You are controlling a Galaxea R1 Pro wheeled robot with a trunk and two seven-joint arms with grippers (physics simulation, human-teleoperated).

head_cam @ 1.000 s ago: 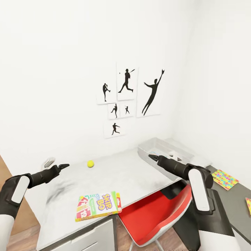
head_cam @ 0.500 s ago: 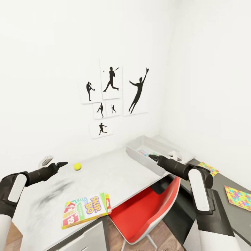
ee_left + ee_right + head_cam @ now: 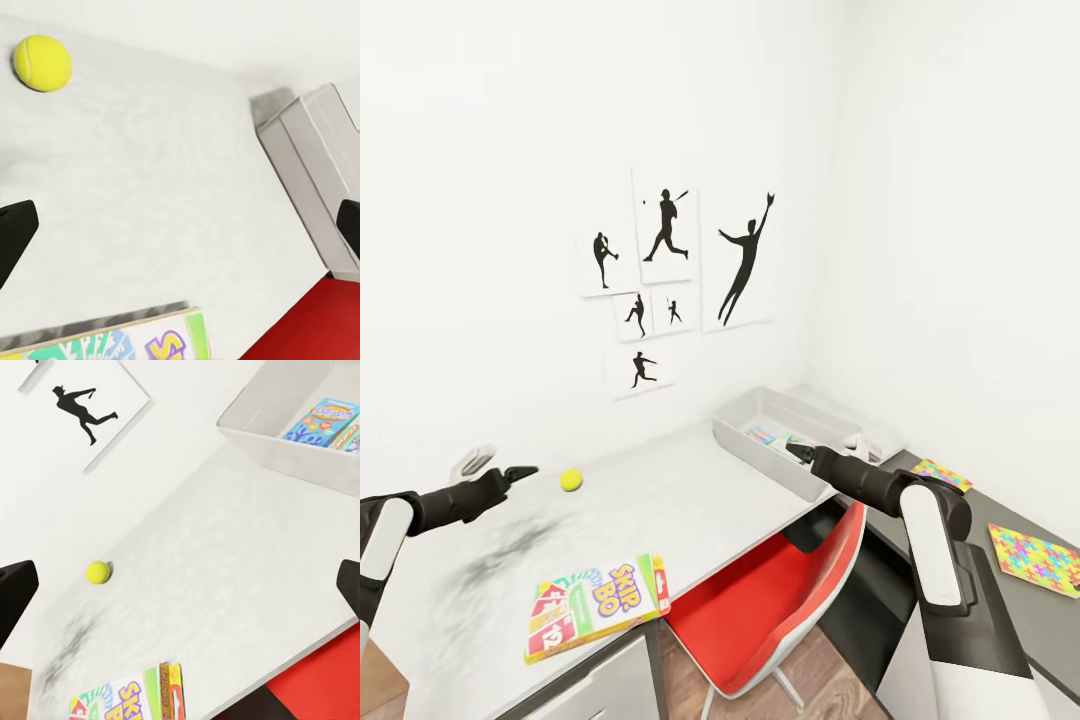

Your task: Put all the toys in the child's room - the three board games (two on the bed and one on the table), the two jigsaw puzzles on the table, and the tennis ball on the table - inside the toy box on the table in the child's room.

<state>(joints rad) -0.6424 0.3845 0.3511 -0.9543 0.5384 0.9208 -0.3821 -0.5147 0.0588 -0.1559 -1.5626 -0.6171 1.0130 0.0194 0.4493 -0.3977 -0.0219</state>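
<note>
The Skip-Bo board game (image 3: 597, 606) lies at the front edge of the pale table (image 3: 690, 500), with the tennis ball (image 3: 570, 481) behind it. The toy box (image 3: 760, 455) stands at the table's right end and holds a blue board game (image 3: 762, 435). Two jigsaw puzzles (image 3: 942, 475) (image 3: 1035, 558) lie on the dark lower section to the right. My left gripper (image 3: 520, 471) hovers open left of the ball. My right gripper (image 3: 797, 452) hangs open at the toy box's near wall. The wrist views show the ball (image 3: 43, 63) (image 3: 97, 572), Skip-Bo (image 3: 112, 341) (image 3: 127, 697) and the toy box (image 3: 315, 172) (image 3: 292, 454).
A red chair (image 3: 770, 610) is tucked under the table between the Skip-Bo box and the toy box. Black sports pictures (image 3: 670, 280) hang on the white wall behind. A small white part of my left arm shows at the table's far left. Wood floor shows below the chair.
The camera has swung right, so the table, ball and Skip-Bo box sit further left in the picture and both puzzles show more fully. Both grippers stay open and empty.
</note>
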